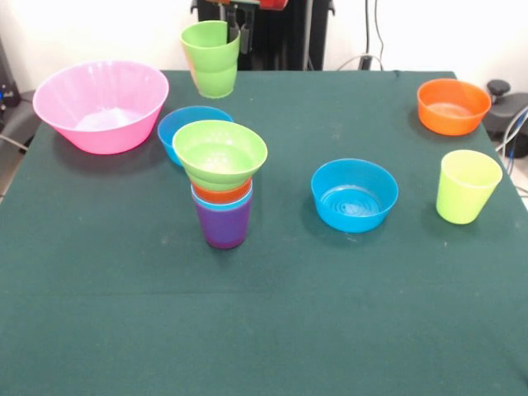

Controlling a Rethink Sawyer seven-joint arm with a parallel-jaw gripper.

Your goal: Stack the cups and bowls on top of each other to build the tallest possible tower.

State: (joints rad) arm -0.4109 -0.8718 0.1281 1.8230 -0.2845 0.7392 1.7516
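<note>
On the green worktop (264,330), left to right: a pink bowl (101,106); a blue bowl (186,124) half hidden behind the upright tower (221,186), a green bowl atop it; the jaws (231,33) clasp the stepped green cup (211,58), lifted and slightly tilted; another blue bowl (355,195); an orange bowl (453,106); an upright yellow-green cup (468,186).

the whole near part of the tabletop (264,330) is bare cloth. the tower (221,186) stands left of centre, its ridged green bowl (219,153) flaring wider than the purple cup (223,227) beneath. just behind it sits a blue bowl (181,124), with the large pink bowl (101,105) close on the left. a wide open lane runs between the tower and the second blue bowl (355,195). the yellow-green cup (467,186) and orange bowl (453,106) crowd the right edge. the stepped green cup (210,58) hangs above the far edge.
</note>
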